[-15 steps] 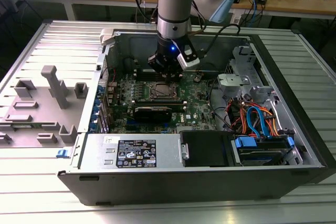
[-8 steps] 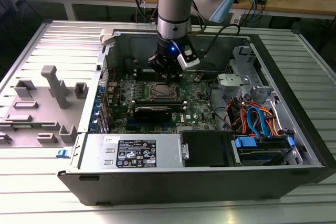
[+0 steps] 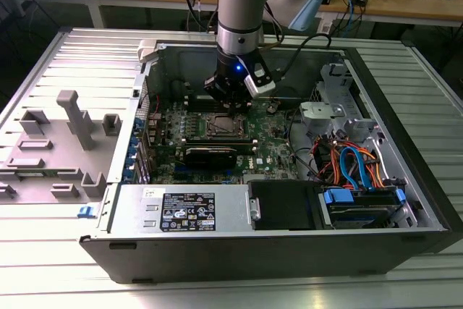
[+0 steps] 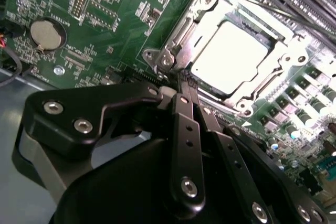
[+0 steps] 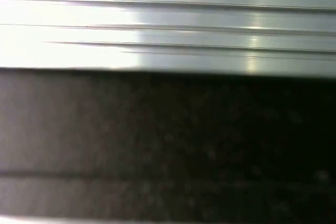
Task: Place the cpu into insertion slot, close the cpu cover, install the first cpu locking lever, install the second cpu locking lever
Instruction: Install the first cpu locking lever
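From the exterior view, left to right: a grey plastic fixture lies on the ribbed metal table, then comes the open computer case with its green board. My gripper hangs low over the slot near the middle of the board, and bundled orange and blue cables sit toward the exterior view's right.

In the second wrist view I see a round coin battery on the board, then the gripper with its fingers drawn close together, tips right at the edge of the cover. I cannot make out anything clamped between them. The cpu already sits in the slot, its pale metal top showing through the window of the cover, which looks lowered over it.

My judgement on handling: the cpu is light, rigid and fragile underneath, best taken by its edges. The cover is thin stiff metal, safe to press on its frame. Any wire lever would be springy and slippery, so I would hook it near its end.

The exterior view gives me the arm's place in the case; the second wrist view gives me the seated chip and fingertips. The first wrist view offers a pale ribbed surface above a dark band.
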Robot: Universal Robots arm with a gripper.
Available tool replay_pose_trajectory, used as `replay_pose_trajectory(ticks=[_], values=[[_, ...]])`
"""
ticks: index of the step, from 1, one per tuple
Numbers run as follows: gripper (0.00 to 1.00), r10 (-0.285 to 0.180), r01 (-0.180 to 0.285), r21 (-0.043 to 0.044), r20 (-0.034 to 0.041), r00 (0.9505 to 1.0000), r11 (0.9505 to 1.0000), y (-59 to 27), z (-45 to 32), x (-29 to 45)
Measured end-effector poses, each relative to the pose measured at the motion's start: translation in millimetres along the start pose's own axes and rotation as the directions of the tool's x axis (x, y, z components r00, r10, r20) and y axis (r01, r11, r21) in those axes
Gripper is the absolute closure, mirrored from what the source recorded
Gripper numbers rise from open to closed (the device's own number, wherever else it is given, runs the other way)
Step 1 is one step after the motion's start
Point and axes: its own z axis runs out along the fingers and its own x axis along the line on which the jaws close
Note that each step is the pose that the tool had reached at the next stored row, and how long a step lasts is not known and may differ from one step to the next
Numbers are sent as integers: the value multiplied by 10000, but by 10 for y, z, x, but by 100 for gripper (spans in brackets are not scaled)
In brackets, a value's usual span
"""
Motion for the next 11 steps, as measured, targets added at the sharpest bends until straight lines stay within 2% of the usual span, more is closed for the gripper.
replay_pose_trajectory(ticks=[11], values=[[89, 1, -1, -110, 8, 10000, 9999, 31, -71, -5]])
